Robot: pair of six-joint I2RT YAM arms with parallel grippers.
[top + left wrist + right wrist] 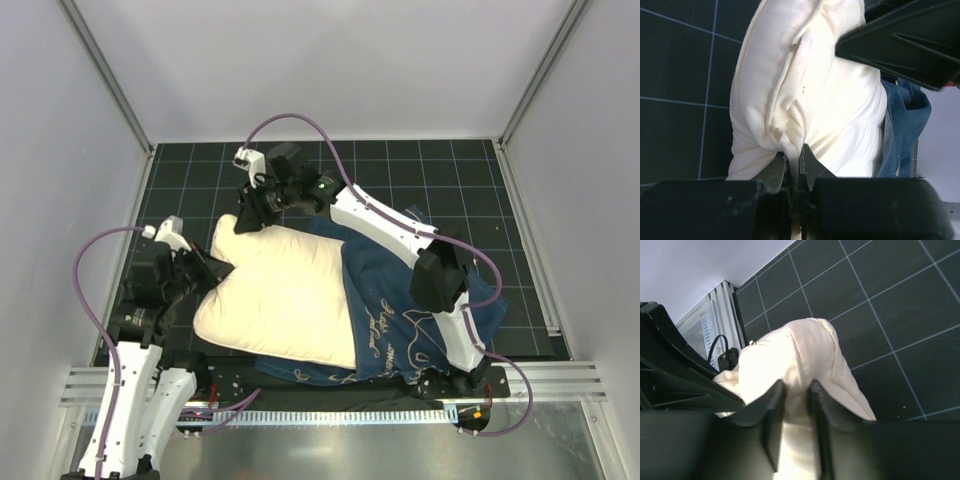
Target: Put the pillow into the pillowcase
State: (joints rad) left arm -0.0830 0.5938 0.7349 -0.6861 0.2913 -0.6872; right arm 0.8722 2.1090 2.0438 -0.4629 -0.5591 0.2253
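The cream-white pillow (280,295) lies across the table's middle, its right part inside the navy-blue pillowcase (400,320) with white line drawings. My left gripper (205,272) is shut on the pillow's left edge; in the left wrist view (794,160) the fabric is pinched between the jaws. My right gripper (248,218) reaches over to the pillow's far left corner and is closing on it; the right wrist view (796,390) shows a fold of pillow (800,360) between the fingers. The pillowcase (902,125) shows at the right of the left wrist view.
The table is a black mat with a white grid (400,160), walled by pale panels. A metal rail (330,385) runs along the near edge. The right arm (400,235) stretches across the pillowcase.
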